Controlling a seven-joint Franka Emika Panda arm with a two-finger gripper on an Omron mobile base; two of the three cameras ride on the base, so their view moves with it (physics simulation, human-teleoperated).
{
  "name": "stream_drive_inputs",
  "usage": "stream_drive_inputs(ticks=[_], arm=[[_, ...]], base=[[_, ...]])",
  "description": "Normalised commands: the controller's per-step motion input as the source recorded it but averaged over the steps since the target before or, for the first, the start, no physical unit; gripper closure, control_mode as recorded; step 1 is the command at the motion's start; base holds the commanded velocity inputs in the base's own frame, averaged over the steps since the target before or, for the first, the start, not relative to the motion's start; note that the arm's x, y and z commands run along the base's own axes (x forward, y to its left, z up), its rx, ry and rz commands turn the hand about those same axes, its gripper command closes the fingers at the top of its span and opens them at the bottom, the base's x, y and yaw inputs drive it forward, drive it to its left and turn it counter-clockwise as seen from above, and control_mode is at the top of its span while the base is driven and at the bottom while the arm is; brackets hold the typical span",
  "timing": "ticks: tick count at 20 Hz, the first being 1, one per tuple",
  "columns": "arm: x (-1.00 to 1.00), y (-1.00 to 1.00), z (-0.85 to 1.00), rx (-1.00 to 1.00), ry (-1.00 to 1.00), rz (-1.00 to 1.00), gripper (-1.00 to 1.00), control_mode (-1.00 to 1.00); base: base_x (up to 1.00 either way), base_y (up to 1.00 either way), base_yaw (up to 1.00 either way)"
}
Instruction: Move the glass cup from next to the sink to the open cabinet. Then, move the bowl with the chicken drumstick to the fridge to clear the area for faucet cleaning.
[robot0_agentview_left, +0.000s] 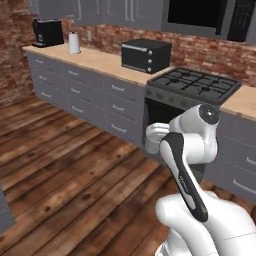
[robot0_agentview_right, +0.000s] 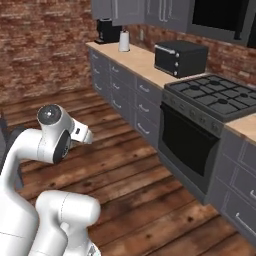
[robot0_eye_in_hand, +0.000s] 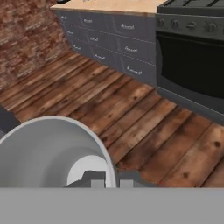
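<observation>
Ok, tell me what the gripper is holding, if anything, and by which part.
The gripper holds the glass cup by its rim wall: in the hand view one fingertip sits inside the cup's mouth and the other outside it.

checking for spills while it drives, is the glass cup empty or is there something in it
Empty: in the hand view the glass cup, gripped at its rim by the shut tool, shows only a bare pale inside and its round base.
</observation>
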Motion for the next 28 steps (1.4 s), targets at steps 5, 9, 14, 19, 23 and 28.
stream_drive_inputs(ticks=[5, 9, 14, 19, 23, 28], arm=[[0.00, 0.00, 0.00, 0.00, 0.00, 0.00, 1.00, 1.00], [0.00, 0.00, 0.00, 0.00, 0.00, 0.00, 1.00, 1.00], [0.00, 0.00, 0.00, 0.00, 0.00, 0.00, 1.00, 1.00], [0.00, 0.00, 0.00, 0.00, 0.00, 0.00, 1.00, 1.00], [0.00, 0.00, 0.00, 0.00, 0.00, 0.00, 1.00, 1.00], [0.00, 0.00, 0.00, 0.00, 0.00, 0.00, 1.00, 1.00]], base=[[1.00, 0.00, -0.08], [1.00, 0.03, -0.05], [1.00, 0.17, -0.03], [1.00, 0.43, -0.02], [1.00, 0.53, 0.00], [1.00, 0.45, 0.00]])
